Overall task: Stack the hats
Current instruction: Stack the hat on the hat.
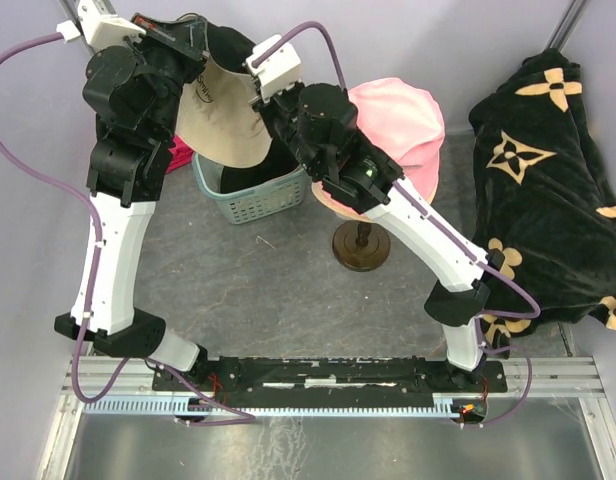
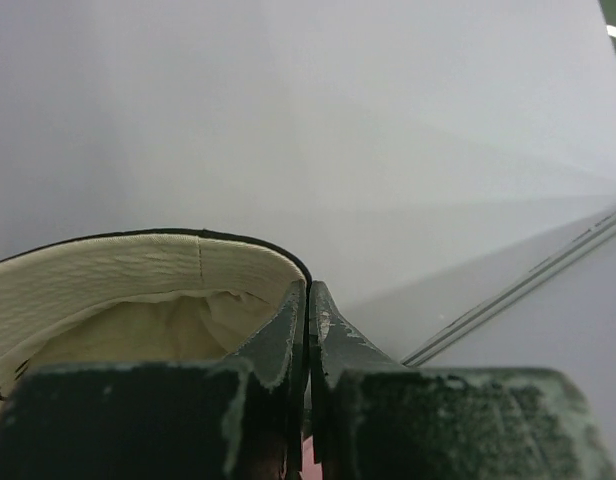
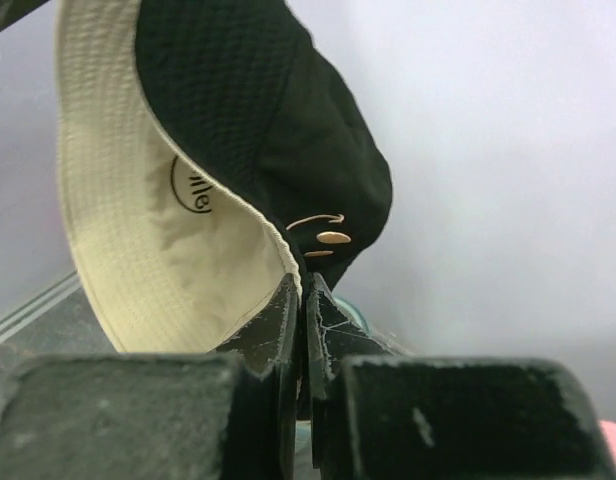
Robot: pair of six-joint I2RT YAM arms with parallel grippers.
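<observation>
Black outside and cream inside, the black hat (image 1: 223, 120) hangs in the air over the teal basket (image 1: 250, 205), held between my two arms. The left gripper (image 2: 307, 290) is clenched on the brim's edge. The right gripper (image 3: 304, 285) is pinched on the brim too, right where the cream lining meets the black.

Both bites look shallow to me (only the very rim sits between the fingers in either wrist view), so my first worry is a slip. If I pull the arms apart or swing too fast, one side could pop free. That would leave the hat dangling from a single pinch or drop it into the basket.

The pink hat (image 1: 398, 115) sits on the stand (image 1: 361, 247) just right of the basket, and I judge that is where this one must land. In the overhead view the right arm overlaps that pink hat, so a careless carry could knock it off or tip the stand. A limp, folded crown could also snag rather than seat over the pink one.
</observation>
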